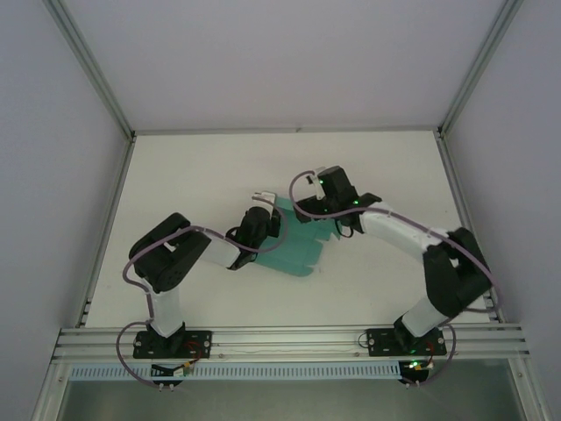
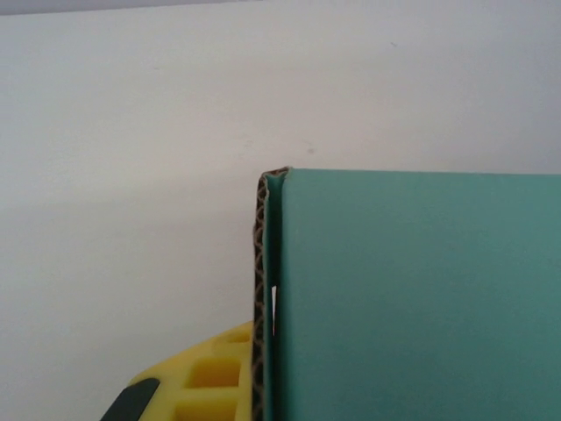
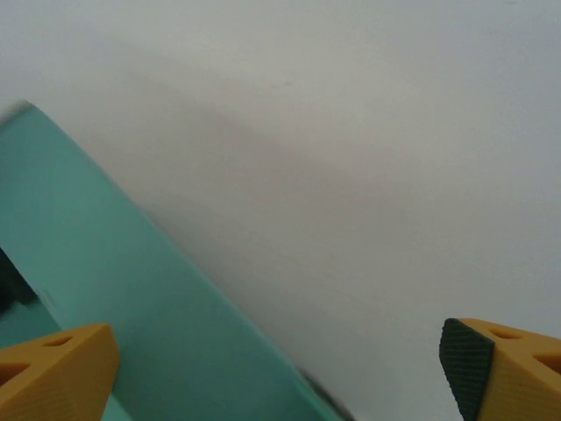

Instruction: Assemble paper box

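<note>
The teal-green paper box [image 1: 302, 250] is pictured mid-table between the two arms, its far part hidden from above beneath both wrists. The left gripper [image 1: 266, 221] is clamped on the box's folded wall, one yellow finger [image 2: 206, 377] showing beside the corrugated edge. The right gripper [image 3: 272, 364] is spread wide, grasping nothing, beside a blurred teal panel. The white table [image 1: 193, 175] is enclosed by pale walls and aluminium posts [image 1: 88, 66].

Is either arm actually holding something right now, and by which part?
The left tool is shut on the box, pinching its folded side wall. The right tool is open, holding nothing.
</note>
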Tool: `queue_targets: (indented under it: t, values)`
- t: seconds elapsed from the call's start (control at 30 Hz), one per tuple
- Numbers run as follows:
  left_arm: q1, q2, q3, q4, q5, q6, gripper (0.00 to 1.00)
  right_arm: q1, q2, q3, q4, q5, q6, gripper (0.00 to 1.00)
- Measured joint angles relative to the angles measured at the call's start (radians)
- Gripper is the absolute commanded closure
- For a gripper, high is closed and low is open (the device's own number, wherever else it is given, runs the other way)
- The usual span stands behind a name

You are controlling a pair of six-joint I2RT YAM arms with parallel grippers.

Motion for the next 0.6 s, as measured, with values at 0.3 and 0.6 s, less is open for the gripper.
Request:
queue_targets:
  t: [0.3, 0.6]
  values:
    - [0.001, -0.126, 0.000, -0.108, -0.035, -0.055, 1.00, -0.024, -0.183, -0.124, -0.040, 0.134, 0.076, 0.00]
    - [0.000, -0.127, 0.000, -0.156, -0.019, -0.076, 1.00, -0.028, 0.005, -0.095, 0.076, 0.043, 0.063, 0.00]
